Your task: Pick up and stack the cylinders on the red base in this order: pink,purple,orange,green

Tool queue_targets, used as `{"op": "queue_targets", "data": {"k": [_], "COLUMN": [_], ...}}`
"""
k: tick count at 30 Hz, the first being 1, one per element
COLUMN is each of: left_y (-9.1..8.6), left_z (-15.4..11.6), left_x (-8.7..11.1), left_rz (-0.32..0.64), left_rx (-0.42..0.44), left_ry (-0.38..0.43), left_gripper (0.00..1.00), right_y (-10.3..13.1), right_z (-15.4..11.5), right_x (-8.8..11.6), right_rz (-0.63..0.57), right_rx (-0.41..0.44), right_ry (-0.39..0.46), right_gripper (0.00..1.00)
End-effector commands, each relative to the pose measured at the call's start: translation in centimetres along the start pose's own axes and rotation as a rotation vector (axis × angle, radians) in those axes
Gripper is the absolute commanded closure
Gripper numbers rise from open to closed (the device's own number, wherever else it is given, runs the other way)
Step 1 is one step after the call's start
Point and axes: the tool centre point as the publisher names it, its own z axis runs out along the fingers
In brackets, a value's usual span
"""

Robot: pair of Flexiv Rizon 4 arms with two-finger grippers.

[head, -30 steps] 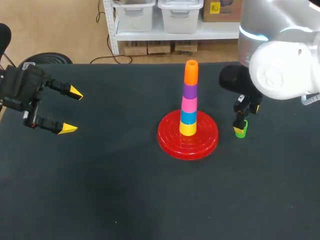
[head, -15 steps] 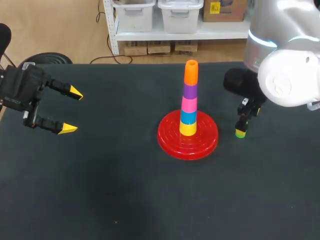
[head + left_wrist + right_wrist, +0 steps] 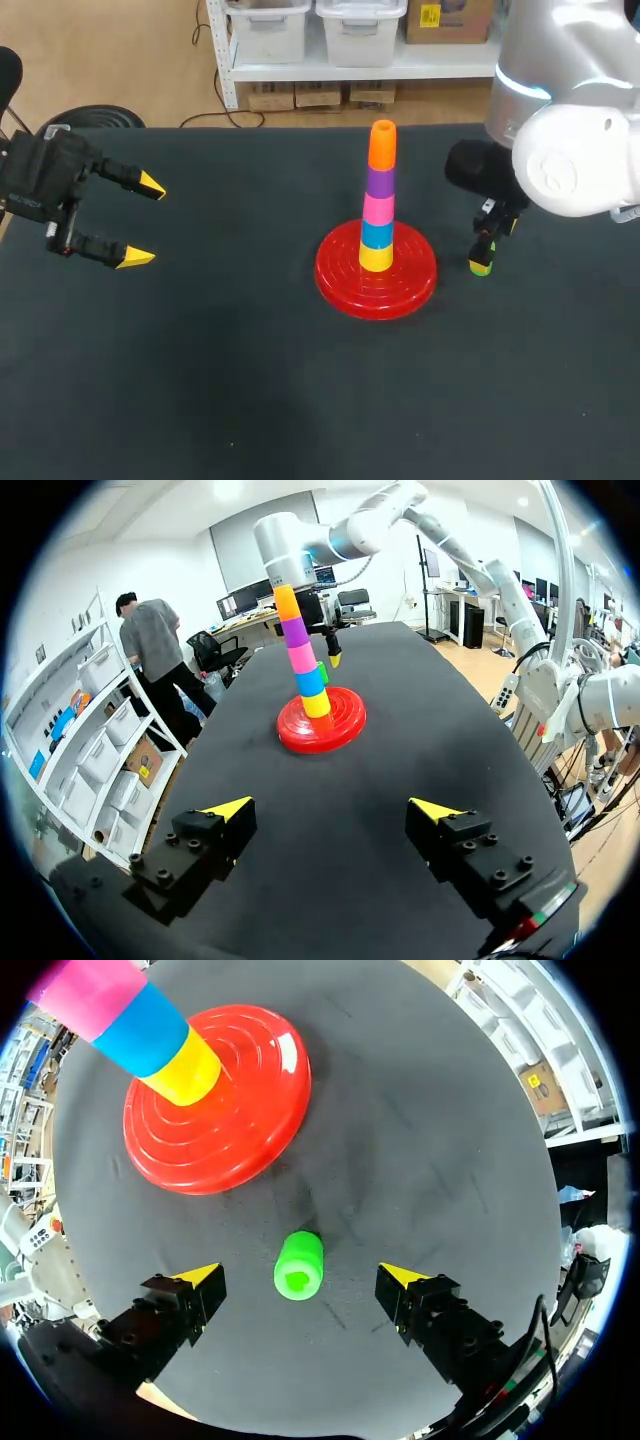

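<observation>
R gripper (image 3: 300,1276) open over the green cylinder (image 3: 298,1263), the last pc to stack.

Our R fingers (image 3: 205,1278) are spread wide & touch nothing. The green cylinder sits on the table (image 3: 250,350) right between them, so we judge the gripper is lined up for a pinch not yet made. We can't tell if it stands straight or leans. It lies just beside the red base (image 3: 335,275), on the side nearest our R arm (image 3: 570,170), prob. why that arm takes it. On the base the tower runs yellow piece (image 3: 376,257), blue piece (image 3: 377,234), pink cylinder (image 3: 377,210), purple cylinder (image 3: 379,182) and orange cylinder (image 3: 382,145) on top, so only green is left. L gripper (image 3: 145,221), fingers also spread & empty, hangs well apart at the table's L side, likely to keep clear of the tower.
</observation>
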Motion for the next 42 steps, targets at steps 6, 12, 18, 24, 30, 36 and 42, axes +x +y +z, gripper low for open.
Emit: {"op": "queue_targets", "data": {"k": [6,12,18,24,30,36,42], "left_y": [-0.03,-0.03,-0.03,-0.03,-0.03,-0.03,-0.03], "left_z": [0.02,0.02,0.02,0.02,0.02,0.02,0.02], "left_x": [0.13,0.13,0.13,0.13,0.13,0.13,0.13], "left_rz": [0.003,0.003,0.003,0.003,0.003,0.003,0.003], "left_rx": [-0.001,-0.001,-0.001,-0.001,-0.001,-0.001,-0.001], "left_ry": [-0.003,-0.003,-0.003,-0.003,-0.003,-0.003,-0.003], "left_gripper": [0.00,0.00,0.00,0.00,0.00,0.00,0.00], "right_y": [0.03,-0.03,-0.06,-0.07,-0.09,-0.01,0.22], "right_z": [0.56,0.56,0.57,0.63,0.56,0.55,0.46], "right_x": [-0.30,-0.32,-0.33,-0.38,-0.41,-0.50,-0.53], "right_rz": [-0.005,-0.005,-0.004,-0.005,-0.007,-0.012,-0.018], "right_rx": [-0.006,-0.002,-0.003,-0.004,-0.001,-0.008,-0.008], "right_ry": [0.003,0.009,0.014,0.019,0.023,0.025,0.033], "right_gripper": [0.00,0.00,0.00,0.00,0.00,1.00,1.00]}}
